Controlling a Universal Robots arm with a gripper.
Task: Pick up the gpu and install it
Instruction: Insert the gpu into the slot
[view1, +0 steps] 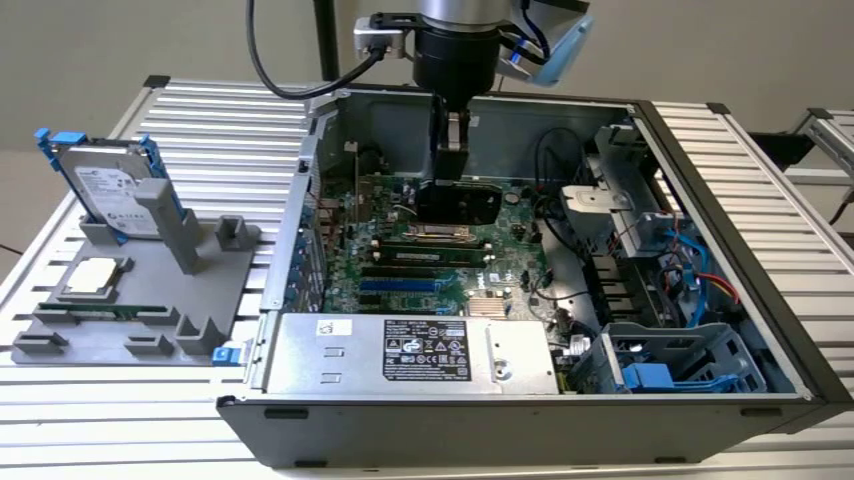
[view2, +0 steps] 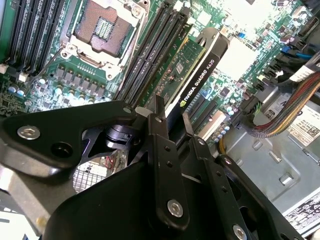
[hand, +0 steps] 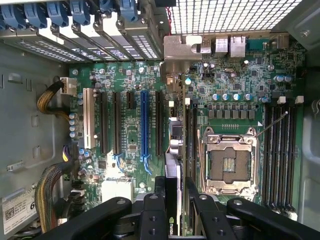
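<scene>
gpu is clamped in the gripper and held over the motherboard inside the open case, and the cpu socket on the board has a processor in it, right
Nearly. The gpu is clamped in the gripper over the motherboard inside the open case, but the cpu socket is empty: the first wrist view shows its bare contact field inside the metal frame, with no processor seated.

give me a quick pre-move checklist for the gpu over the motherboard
1. Gripper shut on the gpu: ok.
2. Gpu held edge-down above the motherboard, inside the computer case: ok.
3. Gpu seated in a slot: not ok, it hangs above the board in both wrist views.
4. Card edge lined up with the blue expansion slot: cannot tell.
5. Silver end bracket near the rear slot covers: ok.
6. Yellow-black cable bundle apart from the card: ok.
</scene>
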